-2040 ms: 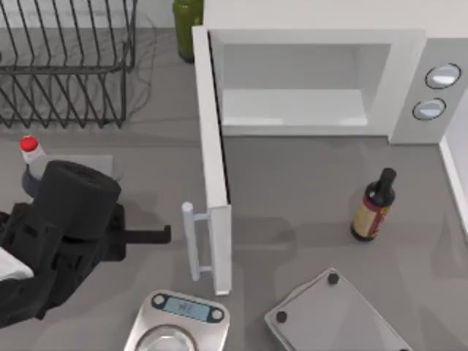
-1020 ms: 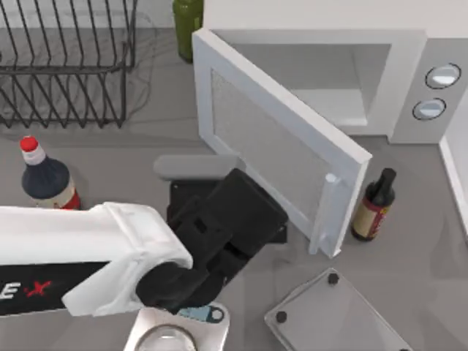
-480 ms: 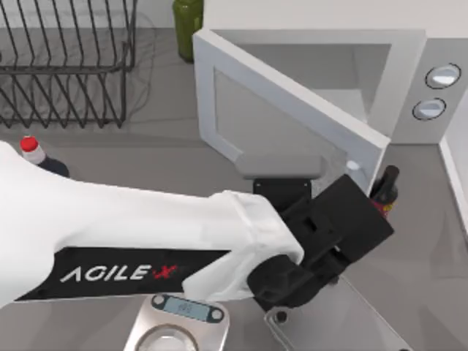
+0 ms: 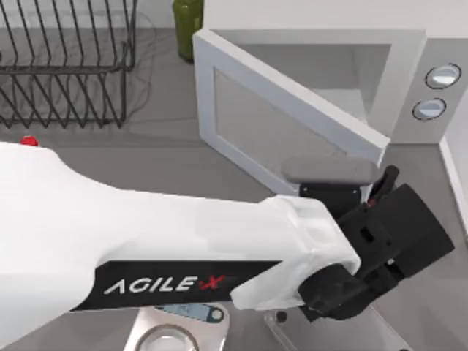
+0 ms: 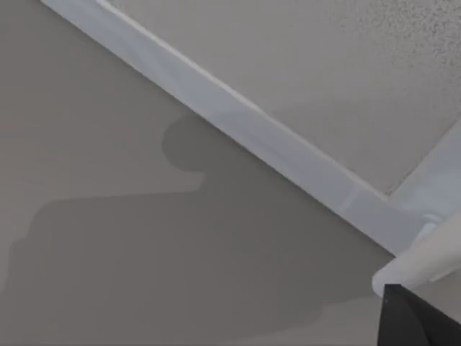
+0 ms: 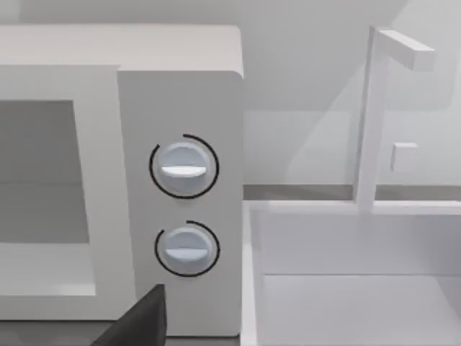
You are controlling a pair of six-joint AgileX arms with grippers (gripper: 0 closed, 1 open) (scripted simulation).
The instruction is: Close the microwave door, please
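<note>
The microwave (image 4: 409,58) stands at the back right, its pale cavity (image 4: 322,66) partly uncovered and two round knobs (image 4: 442,75) on its side panel. The microwave door (image 4: 285,110) stands about half shut, slanting from its hinge at the back left toward the front right. My left arm (image 4: 183,248) reaches across the table, and its black wrist (image 4: 387,241) sits just in front of the door's free edge. In the left wrist view the door's speckled window (image 5: 324,65) and white bar handle (image 5: 425,256) are close, with my left gripper (image 5: 414,324) right beside the handle.
A wire dish rack (image 4: 66,66) stands at the back left and a green bottle (image 4: 186,18) behind the door hinge. A dark bottle (image 4: 386,177) peeks out beside the black wrist. A kitchen scale (image 4: 175,325) sits at the front edge. A white frame (image 6: 374,122) stands right of the microwave.
The door has swung from fully open to about half shut. My left arm swept from the front left across to the right, following the door's outer face to its free edge.
</note>
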